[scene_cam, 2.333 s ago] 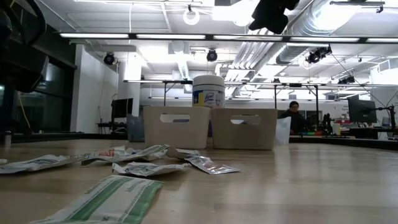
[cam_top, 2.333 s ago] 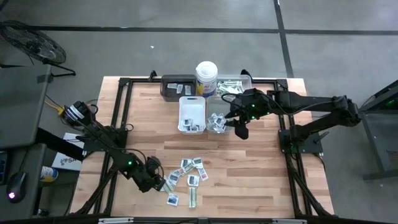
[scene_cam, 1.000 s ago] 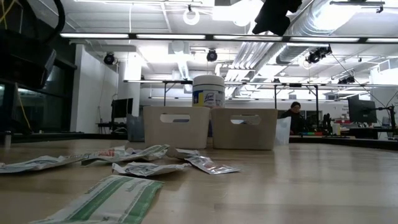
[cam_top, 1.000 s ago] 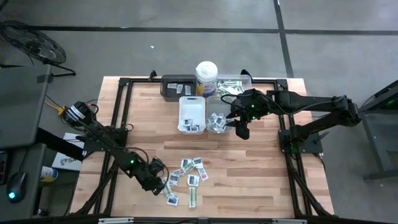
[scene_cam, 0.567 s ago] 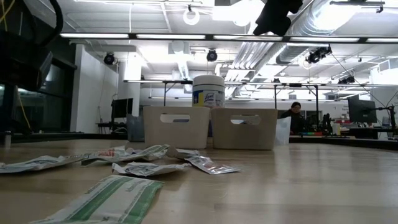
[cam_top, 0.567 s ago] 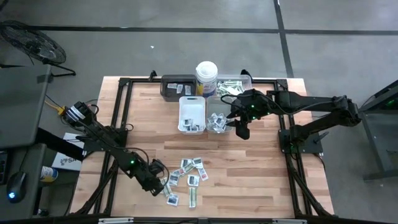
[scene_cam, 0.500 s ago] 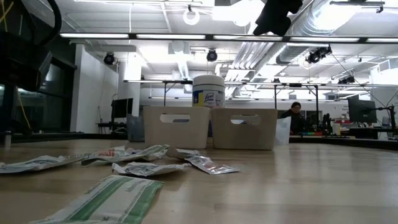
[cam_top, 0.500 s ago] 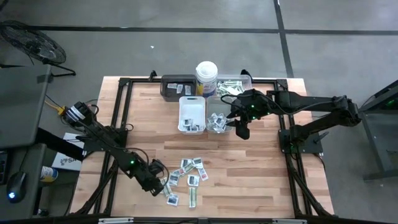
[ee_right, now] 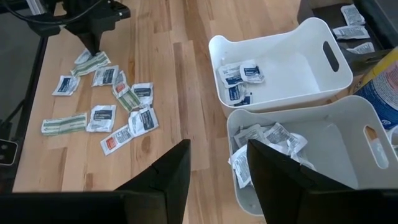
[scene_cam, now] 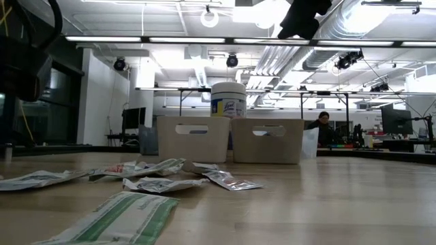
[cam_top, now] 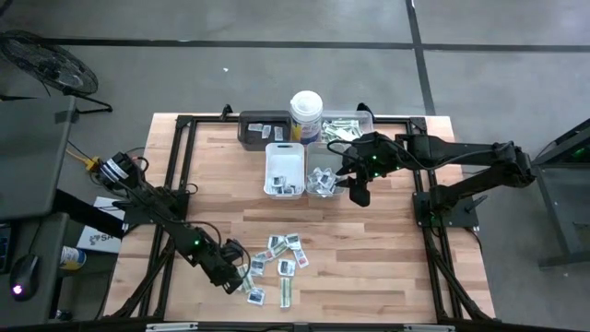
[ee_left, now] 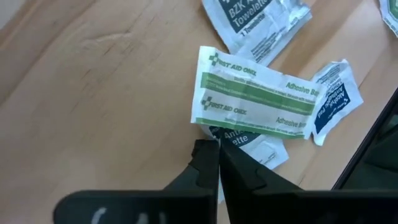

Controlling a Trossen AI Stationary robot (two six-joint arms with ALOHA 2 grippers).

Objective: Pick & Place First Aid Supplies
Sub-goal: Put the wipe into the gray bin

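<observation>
The first aid supplies (cam_top: 277, 263) lie scattered on the wooden table near its front edge: white sachets and green-and-white strips, also visible in the right wrist view (ee_right: 106, 106). My left gripper (cam_top: 237, 275) stands at the left end of this scatter, pointing steeply down. It is shut (ee_left: 214, 146) at the corner where a white sachet with a dark mark (ee_left: 245, 140) sticks out from under one green-and-white strip (ee_left: 255, 102). My right gripper (cam_top: 358, 194) hangs open (ee_right: 217, 180) above the trays, with nothing between its fingers. My left gripper comes steeply from above and has its fingertips (ee_left: 205, 152) together on the edge of the white sachet (ee_left: 231, 138), right below the strip's corner. The fingers hide the exact place of contact. Whether a strip is caught too, I cannot tell. The sachet lies flat on the table.
Two white handled trays (ee_right: 280, 62) (ee_right: 311, 149) with packets in them stand mid-table under my right gripper. Behind them are a dark tray (cam_top: 263, 127), a tall white canister (cam_top: 306, 115) and a clear tray of green strips (cam_top: 343, 129). Black frame rails run along the table's sides.
</observation>
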